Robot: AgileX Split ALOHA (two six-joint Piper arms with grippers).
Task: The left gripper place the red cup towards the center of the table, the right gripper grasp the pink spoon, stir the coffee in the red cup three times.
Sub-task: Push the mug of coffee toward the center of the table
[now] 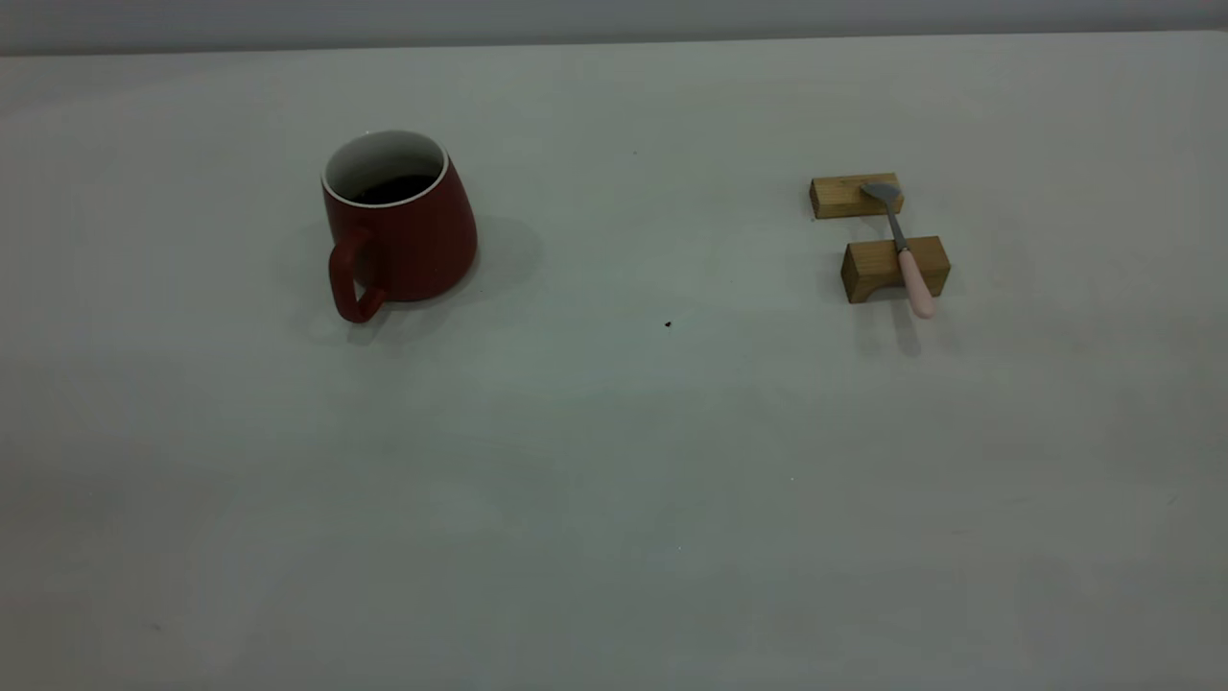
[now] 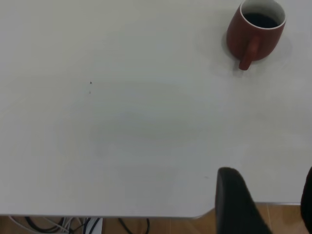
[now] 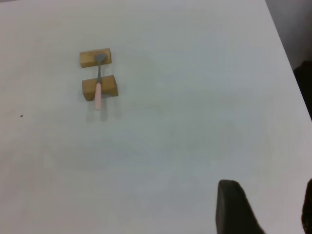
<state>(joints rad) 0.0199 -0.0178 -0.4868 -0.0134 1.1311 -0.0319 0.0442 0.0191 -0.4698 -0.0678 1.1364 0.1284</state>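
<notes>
The red cup (image 1: 408,235) stands upright on the left part of the table (image 1: 614,480), its handle facing the camera and dark coffee (image 1: 395,187) inside. In the left wrist view the cup (image 2: 256,31) is far off, while the left gripper (image 2: 267,197) hangs open and empty over the table's edge. The pink spoon (image 1: 907,251) lies across two wooden blocks, with its metal bowl on the far block and its pink handle overhanging the near one. In the right wrist view the spoon (image 3: 98,83) is well away from the open, empty right gripper (image 3: 267,207). Neither gripper shows in the exterior view.
The far wooden block (image 1: 854,195) and the near wooden block (image 1: 878,269) sit at the table's right. A small dark speck (image 1: 668,324) marks the middle. Past the table's edge, cables (image 2: 73,224) and a wooden floor show in the left wrist view.
</notes>
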